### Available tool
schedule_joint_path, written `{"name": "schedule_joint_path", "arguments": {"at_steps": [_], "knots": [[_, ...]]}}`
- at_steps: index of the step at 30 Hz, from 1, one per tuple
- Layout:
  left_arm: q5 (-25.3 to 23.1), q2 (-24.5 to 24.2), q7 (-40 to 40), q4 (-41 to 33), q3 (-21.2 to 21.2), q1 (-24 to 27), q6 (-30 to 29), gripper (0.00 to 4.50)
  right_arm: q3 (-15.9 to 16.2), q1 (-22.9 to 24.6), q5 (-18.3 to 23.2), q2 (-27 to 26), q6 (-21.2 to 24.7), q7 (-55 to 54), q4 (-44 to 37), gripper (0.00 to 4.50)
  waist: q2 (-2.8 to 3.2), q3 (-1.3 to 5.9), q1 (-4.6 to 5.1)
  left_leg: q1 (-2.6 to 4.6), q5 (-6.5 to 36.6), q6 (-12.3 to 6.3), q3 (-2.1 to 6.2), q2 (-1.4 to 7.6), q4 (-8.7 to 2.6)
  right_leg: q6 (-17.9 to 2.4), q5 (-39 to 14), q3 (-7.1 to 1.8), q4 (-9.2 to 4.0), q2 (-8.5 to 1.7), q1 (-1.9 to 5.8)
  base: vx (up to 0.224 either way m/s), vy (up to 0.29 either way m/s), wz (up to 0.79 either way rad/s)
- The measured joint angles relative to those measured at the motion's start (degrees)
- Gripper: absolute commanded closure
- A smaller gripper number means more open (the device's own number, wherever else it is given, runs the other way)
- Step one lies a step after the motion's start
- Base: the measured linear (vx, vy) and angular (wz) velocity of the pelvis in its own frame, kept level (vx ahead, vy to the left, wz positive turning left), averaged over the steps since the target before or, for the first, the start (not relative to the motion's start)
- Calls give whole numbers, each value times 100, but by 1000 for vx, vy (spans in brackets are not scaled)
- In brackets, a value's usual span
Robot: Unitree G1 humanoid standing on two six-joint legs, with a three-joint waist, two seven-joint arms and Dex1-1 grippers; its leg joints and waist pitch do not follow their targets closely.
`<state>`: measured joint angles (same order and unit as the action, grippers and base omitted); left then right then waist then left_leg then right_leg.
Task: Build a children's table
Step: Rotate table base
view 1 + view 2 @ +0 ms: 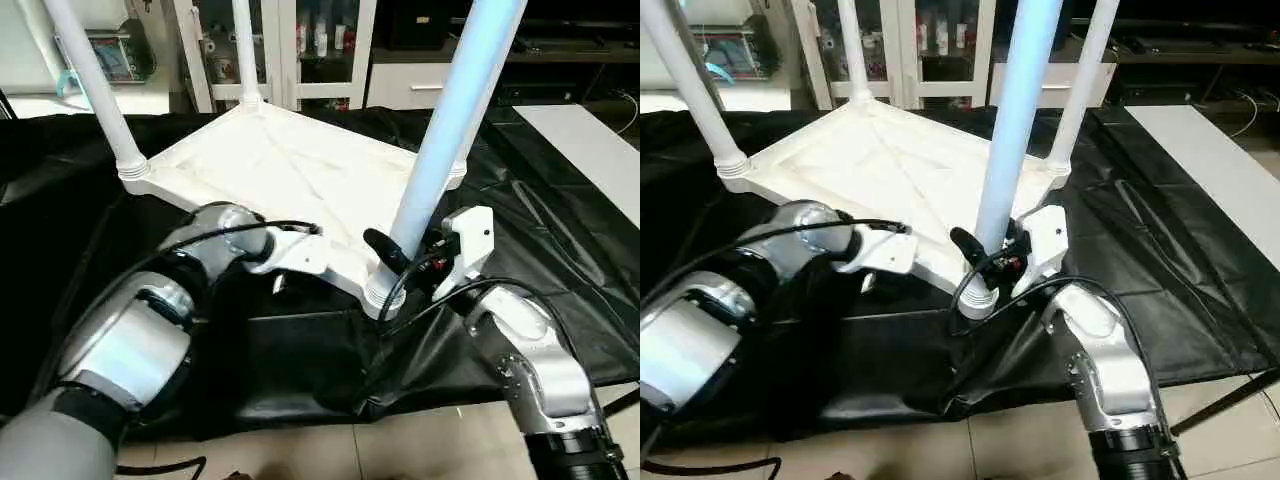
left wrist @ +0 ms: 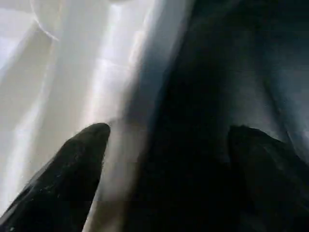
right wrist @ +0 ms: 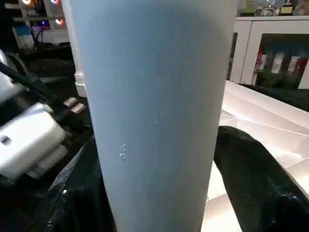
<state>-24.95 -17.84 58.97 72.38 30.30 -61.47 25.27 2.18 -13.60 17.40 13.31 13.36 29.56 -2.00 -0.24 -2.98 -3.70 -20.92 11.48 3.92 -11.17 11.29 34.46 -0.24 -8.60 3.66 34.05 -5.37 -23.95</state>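
Silver forearms rise from the near edge; the left pincer (image 2: pixel 164 159) sits at the tabletop's (image 1: pixel 270 170) near-left rim, fingers (image 2: pixel 77 164) spread wide, one over the white rim and the other over black drape, the rim's outer edge between them. Right pincer (image 3: pixel 159 159) closes around the near leg (image 1: pixel 440 150) just above its socket (image 1: pixel 383 290); the wrist view shows a black finger on either side of the leg.

Children's table lies upside down on the black-draped counter (image 1: pixel 560 240), ribbed underside up, one corner pointing at the robot. Four legs stand in the corner sockets, long axes near vertical: near leg leaning slightly right toward its top, left leg (image 1: pixel 95 85) leaning slightly left, far leg (image 1: pixel 245 50) upright, right leg (image 1: pixel 1080 85) partly hidden behind the near one in the left eye view.

Labels: none readable; bottles in the glass-door cabinet (image 1: pixel 320 45) too small to read.

Edges and room: the near corner reaches close to the counter's front edge, where the drape hangs toward the tiled floor (image 1: pixel 400 445). Open drape lies right of the tabletop, with a white board (image 1: pixel 590 150) beyond it; bare drape also to the left
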Motion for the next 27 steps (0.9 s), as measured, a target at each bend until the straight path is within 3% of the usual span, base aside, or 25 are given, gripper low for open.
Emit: {"name": "schedule_joint_path", "arguments": {"at_steps": [8,18,24,27], "knots": [[181,-192,697,-307,-102,23,-116,2,-120,8,46,261,-17,144,12,137,-30,-6,54,0,1,-1,-5,2,-1,0,0,-1,3,1,-4,0,0,0],[684,-523,1269,-1221,-379,595,-355,2,-186,-185,112,531,-101,355,332,137,-68,-17,182,10,1,0,-13,8,-1,-7,4,-1,6,4,-5,0,0,0],[980,-878,1569,-2188,-580,1215,-772,2,-221,-294,153,634,-254,542,641,137,-91,-9,199,29,1,2,-25,21,-2,-7,4,-1,10,10,-2,0,0,0],[1280,-1126,1706,-3014,-781,1738,-1299,2,-227,-451,168,708,-316,635,903,137,-110,-4,218,42,2,3,-34,23,-4,-9,5,-5,12,10,1,0,0,0]]}}
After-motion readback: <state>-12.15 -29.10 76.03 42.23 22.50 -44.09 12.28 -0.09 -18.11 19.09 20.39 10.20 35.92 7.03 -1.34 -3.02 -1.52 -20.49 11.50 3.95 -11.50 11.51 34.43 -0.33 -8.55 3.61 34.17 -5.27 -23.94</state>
